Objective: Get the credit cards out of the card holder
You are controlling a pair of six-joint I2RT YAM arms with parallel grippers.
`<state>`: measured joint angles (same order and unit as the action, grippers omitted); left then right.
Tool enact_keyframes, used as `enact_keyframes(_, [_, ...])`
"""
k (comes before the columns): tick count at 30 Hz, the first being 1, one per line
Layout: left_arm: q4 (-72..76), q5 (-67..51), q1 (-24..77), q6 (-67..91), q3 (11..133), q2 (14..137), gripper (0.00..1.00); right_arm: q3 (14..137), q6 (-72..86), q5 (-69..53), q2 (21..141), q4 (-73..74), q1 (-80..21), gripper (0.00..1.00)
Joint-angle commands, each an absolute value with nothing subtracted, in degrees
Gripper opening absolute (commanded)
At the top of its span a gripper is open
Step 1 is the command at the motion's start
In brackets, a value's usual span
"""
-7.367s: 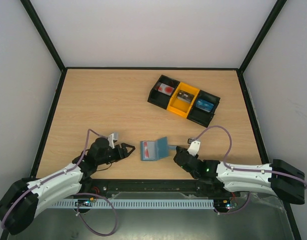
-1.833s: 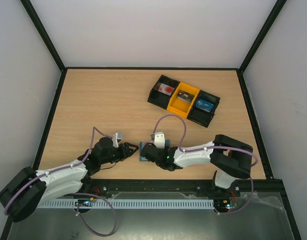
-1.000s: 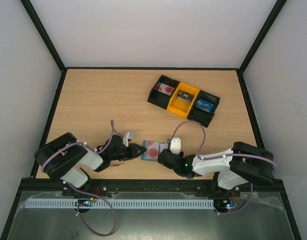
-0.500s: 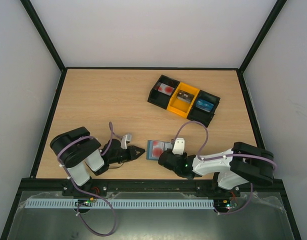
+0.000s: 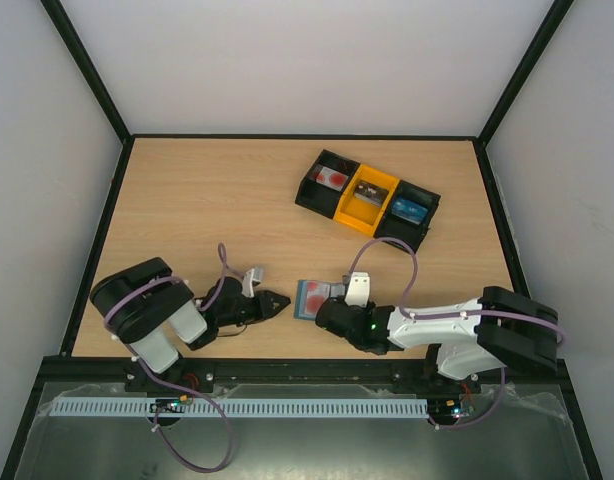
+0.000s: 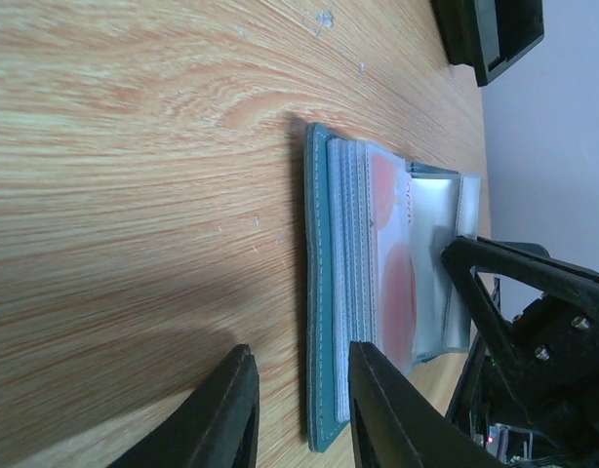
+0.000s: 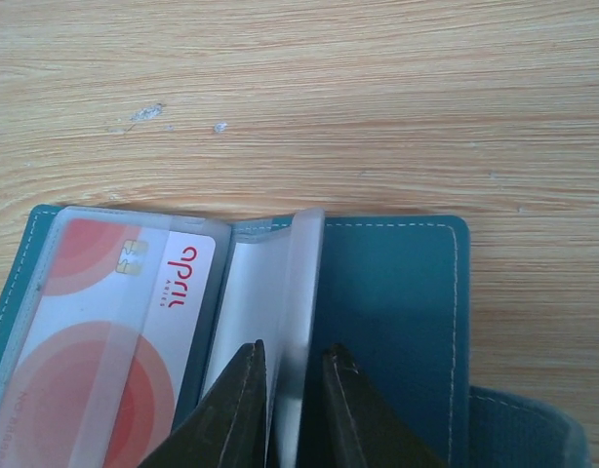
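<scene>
The card holder (image 7: pixel 397 312) lies open on the surface (image 5: pixel 207 210), near the front edge and between my two arms, its dusty-blue inner cover facing up and its short tab (image 7: pixel 519 431) poking out at one corner. My right gripper (image 7: pixel 295 351) is closed narrow on one clear sleeve (image 7: pixel 305 283) of the holder, a finger on each side of it, and that leaf stands upright between them while the rest of the holder lies flat. In the pocket just beside that leaf sits a white card (image 7: pixel 104 331) with red circles, a small chip and red lettering; it is fully inside its pocket. My left gripper (image 6: pixel 299 351) is turned on its side at the holder's opposite edge, low to the wood, its jaws only a little apart; the stacked sleeve edges line up with that gap, but I cannot tell whether I am pinching them or merely sitting just beside them. From above, my two grippers face each other with the holder between them. Well apart, toward the far right of the surface, is the three-bin tray (image 5: pixel 359 222): a pale card with a red mark (image 5: pixel 333 179) in one black end bin, a dark card (image 5: pixel 368 196) in the yellow middle bin, a blue card (image 5: pixel 409 210) in the other black end bin
</scene>
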<state>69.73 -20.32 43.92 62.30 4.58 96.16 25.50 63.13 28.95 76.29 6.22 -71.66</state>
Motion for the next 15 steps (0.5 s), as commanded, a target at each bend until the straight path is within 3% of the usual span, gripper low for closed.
enact_keyframes(1, [62.0, -18.7, 44.7, 60.9, 6.2, 92.5, 0.28, 27.4, 64.2, 31.3, 76.5, 11.5, -71.8, 0.16])
enact_keyframes(7, [54.2, -17.4, 45.6, 58.7, 10.4, 88.7, 0.29, 29.2, 64.2, 29.7, 73.2, 14.1, -71.7, 0.27])
enact_keyframes(15, [55.4, -19.6, 46.5, 59.1, 13.8, 92.4, 0.29, 34.3, 62.9, 27.4, 67.3, 18.3, -71.8, 0.32])
